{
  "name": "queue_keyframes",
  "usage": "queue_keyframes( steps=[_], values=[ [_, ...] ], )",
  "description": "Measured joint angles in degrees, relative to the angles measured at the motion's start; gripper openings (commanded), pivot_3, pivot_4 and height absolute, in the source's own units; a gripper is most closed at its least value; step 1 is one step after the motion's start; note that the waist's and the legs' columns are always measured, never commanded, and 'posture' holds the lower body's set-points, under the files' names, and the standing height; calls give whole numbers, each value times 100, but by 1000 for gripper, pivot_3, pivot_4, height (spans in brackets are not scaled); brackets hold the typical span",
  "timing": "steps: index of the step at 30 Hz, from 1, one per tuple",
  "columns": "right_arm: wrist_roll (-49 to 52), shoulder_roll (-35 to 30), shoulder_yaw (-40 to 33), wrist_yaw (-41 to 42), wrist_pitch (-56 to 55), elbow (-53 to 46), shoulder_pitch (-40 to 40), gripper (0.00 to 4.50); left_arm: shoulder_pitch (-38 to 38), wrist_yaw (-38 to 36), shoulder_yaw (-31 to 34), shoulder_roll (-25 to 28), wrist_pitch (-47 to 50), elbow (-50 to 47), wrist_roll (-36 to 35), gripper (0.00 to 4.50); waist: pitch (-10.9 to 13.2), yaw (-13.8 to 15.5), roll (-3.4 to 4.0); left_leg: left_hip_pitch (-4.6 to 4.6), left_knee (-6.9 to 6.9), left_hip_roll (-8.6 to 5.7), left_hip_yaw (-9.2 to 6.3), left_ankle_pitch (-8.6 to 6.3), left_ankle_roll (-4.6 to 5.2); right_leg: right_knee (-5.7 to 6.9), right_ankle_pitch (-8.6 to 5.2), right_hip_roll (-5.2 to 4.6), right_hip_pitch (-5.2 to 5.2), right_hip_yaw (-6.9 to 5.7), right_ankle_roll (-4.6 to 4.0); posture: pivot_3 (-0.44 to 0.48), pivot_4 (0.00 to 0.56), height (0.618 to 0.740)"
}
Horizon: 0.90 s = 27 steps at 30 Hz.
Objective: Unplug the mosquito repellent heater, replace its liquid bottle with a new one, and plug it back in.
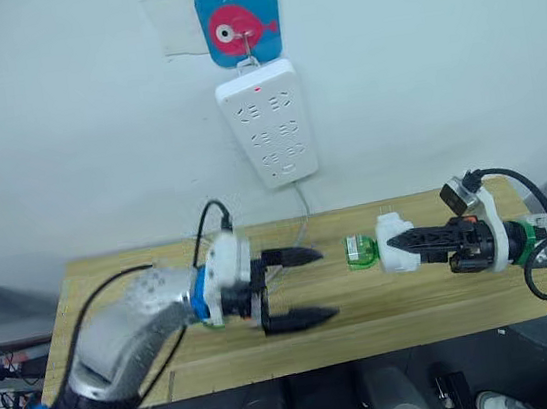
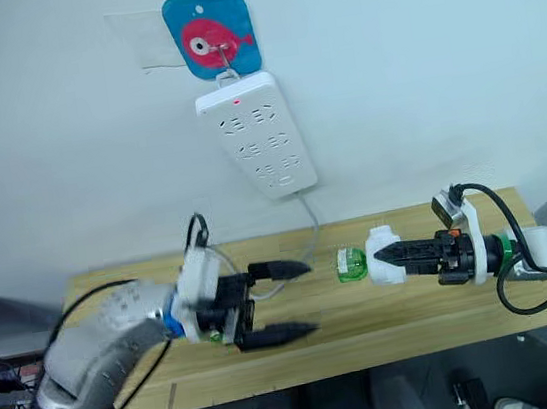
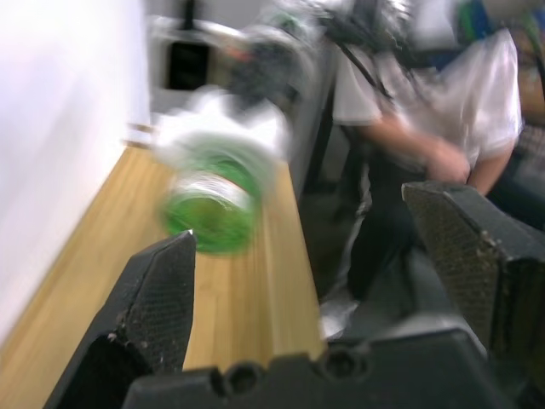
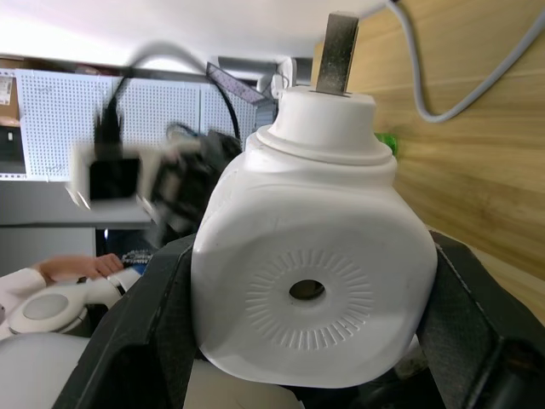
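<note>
Heater held, bottle blurred
My right gripper [image 1: 392, 242] clamps the heater [image 1: 397, 244]; its green bottle [image 3: 210, 202] is smeared. My left gripper [image 1: 297, 286] gapes empty above the desk [image 1: 112, 276].

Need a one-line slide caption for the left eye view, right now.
Right gripper holds the unplugged mosquito repellent heater, green bottle attached, toward the open left gripper.
</note>
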Motion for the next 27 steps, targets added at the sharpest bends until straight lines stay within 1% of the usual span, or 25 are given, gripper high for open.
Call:
queue_keyframes(
  steps=[2, 5, 8, 11, 14, 17, 22, 26, 27],
  values=[
    [10, 60, 1, -19, 42, -6, -40, 3044, 3, 8, -82, -271, -1310, 285, 844, 4438, 0, 102, 0, 0, 6, -4, 2, 0, 0, -3, 9, -2, 4, -1, 8, -97, 254, 740],
    [67, 96, 8, -35, 101, -12, -90, 3044, -149, 166, -238, -706, -2912, 1001, 1896, 4438, 1, 194, -1, -7, 11, -14, 3, -1, 3, -8, 14, -10, 4, -3, 17, -95, 258, 740],
    [192, 99, 19, -73, 133, -11, -155, 3044, -529, 296, -420, -1020, -4308, 1676, 2607, 4438, 2, 217, -3, -14, 14, -13, 1, -2, 5, -10, 15, -16, 1, -8, 18, -98, 263, 740],
    [328, 95, 62, -155, 143, -12, -172, 3044, -827, 332, -564, -1144, -5454, 2298, 3006, 4438, 2, 205, -3, -13, 12, -10, 1, -3, 7, -7, 15, -18, -1, -11, 18, -98, 263, 740],
    [415, 95, 98, -193, 148, -26, -173, 3044, -940, 410, -665, -1258, -5952, 2734, 3083, 4438, 2, 167, -4, -13, 14, -10, 1, -3, 8, -5, 15, -18, -2, -10, 18, -109, 269, 740],
    [445, 95, 114, -198, 148, -38, -176, 3044, -969, 443, -799, -1298, -6144, 2885, 3113, 4438, 2, 106, -4, -13, 14, -10, -2, -3, 8, -3, 15, -18, -2, -11, 18, -116, 272, 740],
    [445, 95, 113, -194, 148, -157, -175, 3044, -1005, 618, -817, -1343, -6185, 2998, 3157, 4438, 3, 86, -4, -13, 15, -10, -6, -3, 9, -3, 15, -16, -2, -13, 18, -123, 278, 740],
    [446, 96, 113, -178, 149, -194, -175, 3044, -1196, 707, -819, -1381, -6196, 3161, 3200, 4438, 3, 87, -4, -13, 16, -10, -6, -3, 9, -3, 15, -15, -1, -14, 18, -128, 282, 740],
    [446, 96, 113, -178, 148, -194, -174, 3044, -1210, 715, -821, -1380, -6204, 3172, 3198, 4261, 3, 82, -4, -14, 16, -10, -6, -3, 9, -3, 15, -15, -1, -14, 18, -128, 282, 740]
  ],
)
